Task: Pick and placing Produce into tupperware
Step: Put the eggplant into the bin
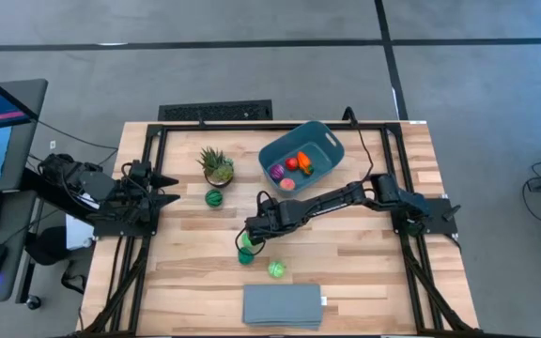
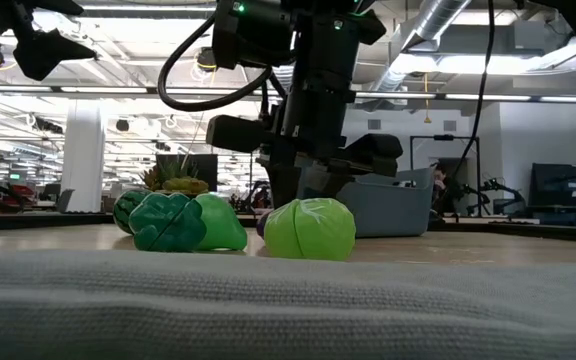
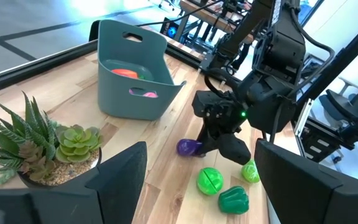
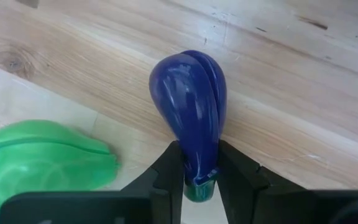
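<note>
Right end effector is closed on the narrow stem end of a purple eggplant, pinched where the toy is thinnest, likely because the bulb is too wide and slick for a sure hold; the eggplant lies against the wooden counter, seemingly not yet lifted. In the high view that end effector sits just left of center, its arm reaching in from the right edge of the frame. Close by lie a dark green pepper, a bright green split fruit and a pale green cabbage, loose on the counter in the lower middle of the high view, the cabbage a little apart, and so near the grasp that a steep approach from above looks like the way to avoid knocking them. Another green piece rests near the potted plant at upper left of center. The teal bin stands up and to the right of the grasp, already holding an orange carrot, a red piece, a purple one and a pink one; judging by this, roughly half the job remains. Left end effector waits at the left edge of the counter, fingers apart and empty. A grey slab lies at bottom center, untouched.
</note>
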Robot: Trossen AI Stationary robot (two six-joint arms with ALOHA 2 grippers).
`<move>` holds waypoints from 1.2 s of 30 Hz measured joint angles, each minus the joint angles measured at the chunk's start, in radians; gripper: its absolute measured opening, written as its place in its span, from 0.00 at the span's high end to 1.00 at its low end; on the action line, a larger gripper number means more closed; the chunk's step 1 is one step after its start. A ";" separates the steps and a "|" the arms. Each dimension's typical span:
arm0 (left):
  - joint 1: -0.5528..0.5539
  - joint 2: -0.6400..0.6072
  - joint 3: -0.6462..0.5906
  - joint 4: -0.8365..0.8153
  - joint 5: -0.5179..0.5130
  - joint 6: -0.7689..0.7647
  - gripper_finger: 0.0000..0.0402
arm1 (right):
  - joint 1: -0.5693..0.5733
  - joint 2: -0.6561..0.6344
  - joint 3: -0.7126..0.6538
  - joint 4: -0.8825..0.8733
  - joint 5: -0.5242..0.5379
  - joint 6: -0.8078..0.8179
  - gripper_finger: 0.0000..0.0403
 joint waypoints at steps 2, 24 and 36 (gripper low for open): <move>0.000 0.000 0.000 0.000 0.000 0.000 0.29 | 0.001 0.000 0.000 0.000 0.002 0.000 0.74; 0.000 0.000 0.000 0.000 0.000 -0.002 0.29 | 0.039 0.000 0.000 0.004 0.015 0.082 0.74; 0.000 0.000 0.000 0.000 0.000 -0.013 0.29 | 0.040 -0.009 0.020 -0.020 0.044 0.081 0.75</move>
